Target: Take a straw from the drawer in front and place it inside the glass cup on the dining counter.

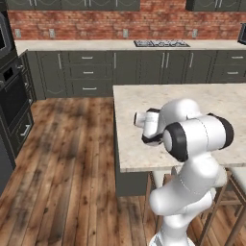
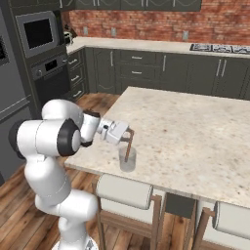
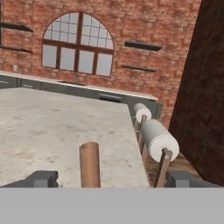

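We see a red brick wall behind a run of dark grey cabinets under a pale worktop with a black hob, and a built-in oven at the side. The floor is brown wood planks, padded stools stand near us, and an arched window sits in the brick.

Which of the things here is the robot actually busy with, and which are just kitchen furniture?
In the job:
- straw, standing in the cup
- glass cup
- dining counter
- gripper, open around the straw's top

Just standing about:
- stools at the counter
- oven
- hob
- wall cabinets
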### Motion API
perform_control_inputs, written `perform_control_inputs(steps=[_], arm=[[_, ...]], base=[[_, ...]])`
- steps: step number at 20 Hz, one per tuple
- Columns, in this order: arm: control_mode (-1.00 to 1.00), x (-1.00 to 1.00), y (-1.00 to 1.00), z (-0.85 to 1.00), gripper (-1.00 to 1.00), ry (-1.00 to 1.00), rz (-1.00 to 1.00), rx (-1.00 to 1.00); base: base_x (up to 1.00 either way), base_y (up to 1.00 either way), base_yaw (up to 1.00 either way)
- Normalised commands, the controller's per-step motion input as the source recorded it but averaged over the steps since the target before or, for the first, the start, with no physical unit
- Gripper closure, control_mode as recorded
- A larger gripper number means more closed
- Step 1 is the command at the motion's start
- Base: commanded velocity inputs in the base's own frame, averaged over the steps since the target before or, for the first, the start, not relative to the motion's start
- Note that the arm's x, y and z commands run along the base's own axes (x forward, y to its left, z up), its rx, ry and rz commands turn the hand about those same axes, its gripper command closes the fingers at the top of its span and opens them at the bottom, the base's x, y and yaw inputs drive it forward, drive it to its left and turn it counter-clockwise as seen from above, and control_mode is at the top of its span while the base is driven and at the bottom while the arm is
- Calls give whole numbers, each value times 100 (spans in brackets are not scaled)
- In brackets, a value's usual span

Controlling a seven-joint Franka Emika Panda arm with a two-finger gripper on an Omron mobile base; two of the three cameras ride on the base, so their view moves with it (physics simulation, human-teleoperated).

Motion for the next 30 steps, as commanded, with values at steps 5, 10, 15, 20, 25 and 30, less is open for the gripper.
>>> perform_control_inputs(steps=[5,10,15,20,25,30], arm=[[-100,-19,9,73,-100,0,0,11],[-100,-41,25,90,-100,0,0,19],[-100,-48,31,91,-100,0,0,26],[-100,-54,31,73,-100,0,0,30],[-100,-63,34,41,-100,0,0,26],[-100,-73,35,-3,-100,-1,0,13]], base=[[0,0,0],[0,0,0],[0,0,0],[0,0,0],[0,0,0],[0,0,0]])
